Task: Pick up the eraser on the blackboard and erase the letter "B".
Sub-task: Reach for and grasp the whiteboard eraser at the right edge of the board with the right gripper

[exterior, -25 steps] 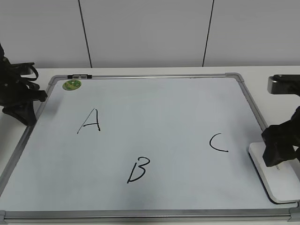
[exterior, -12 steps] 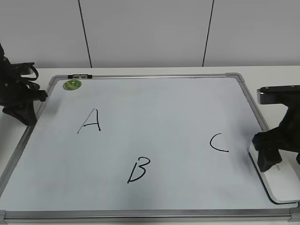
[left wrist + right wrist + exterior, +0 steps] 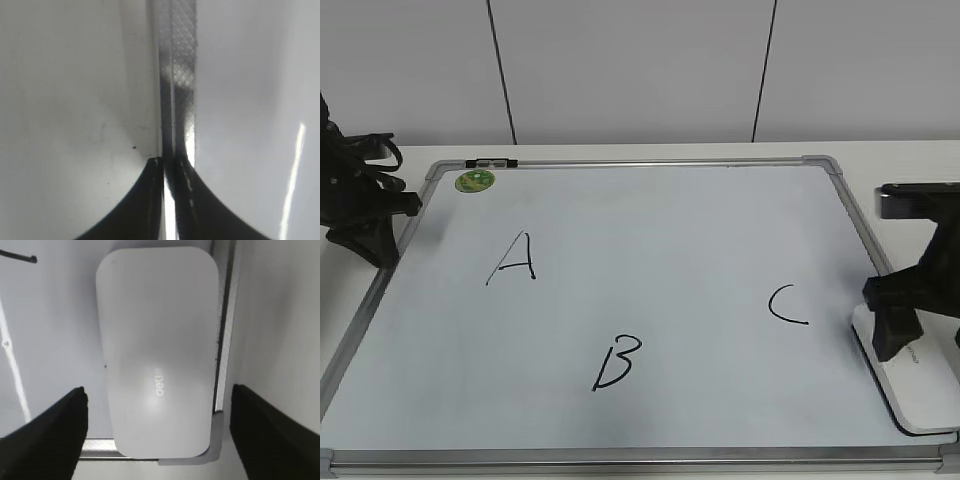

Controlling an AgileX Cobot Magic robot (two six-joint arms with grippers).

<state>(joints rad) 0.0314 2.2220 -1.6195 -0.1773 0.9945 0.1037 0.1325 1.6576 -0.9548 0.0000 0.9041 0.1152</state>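
Right gripper (image 3: 157,410) hovering over eraser (image 3: 159,350), fingers (image 3: 52,432) spread wide either side, gripping nothing yet. Eraser lying at blackboard (image 3: 650,220) near-right corner, against frame. Best approach, I reckon: lowering straight, staying centred, closing across short sides, keeping clear of frame. Left gripper (image 3: 167,172) parking at board's far-left edge, fingers pressed together, empty. Counting: one eraser, one board, three letters, letter "B" (image 3: 616,362) near front middle, untouched.

Eraser (image 3: 159,350) smooth glossy white plastic; blackboard (image 3: 670,250) frame brushed metal.
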